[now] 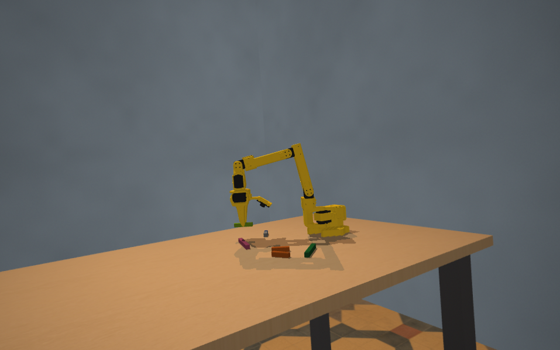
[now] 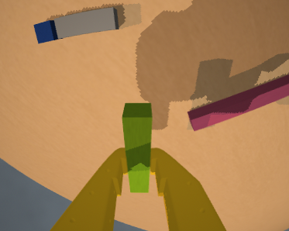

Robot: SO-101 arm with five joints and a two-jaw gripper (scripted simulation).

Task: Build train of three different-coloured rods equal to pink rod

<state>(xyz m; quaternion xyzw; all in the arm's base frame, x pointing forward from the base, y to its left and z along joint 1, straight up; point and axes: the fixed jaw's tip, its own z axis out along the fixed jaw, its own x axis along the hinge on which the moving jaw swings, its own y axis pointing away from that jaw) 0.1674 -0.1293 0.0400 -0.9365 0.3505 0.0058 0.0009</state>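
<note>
From where I stand, the yellow arm point(image 1: 273, 157) reaches out from its base point(image 1: 342, 230) toward the far edge of the table point(image 1: 143, 295), its wrist turned straight down. The fingers are pinching the lime rod point(image 2: 138, 143) near its middle, and the rod hangs level in the air above the table's far edge; from the side it shows as a short green bar point(image 1: 243, 225) right at the fingertips.

Looking down past the wrist, the lime rod points toward 12 o'clock, with the two yellow fingers closed on its middle part from either side. At about 10 o'clock from it lie the grey rod point(image 2: 85, 22) and the blue rod point(image 2: 44, 31), flat on the table, end to end and touching, the blue one on the outer end. At about 3 o'clock lies the pink rod point(image 2: 245, 102), slanted, partly under the arm's shadow and running out of the wrist view on the right.

From the side view, the pink rod point(image 1: 243, 243) sits at about 6 o'clock from the gripper, with the grey rod point(image 1: 265, 233) just beyond it. Nearer me, an orange and a red rod point(image 1: 280, 251) lie side by side, touching, and the dark green rod point(image 1: 310, 250) lies at 3 o'clock of that pair, apart from it.
</note>
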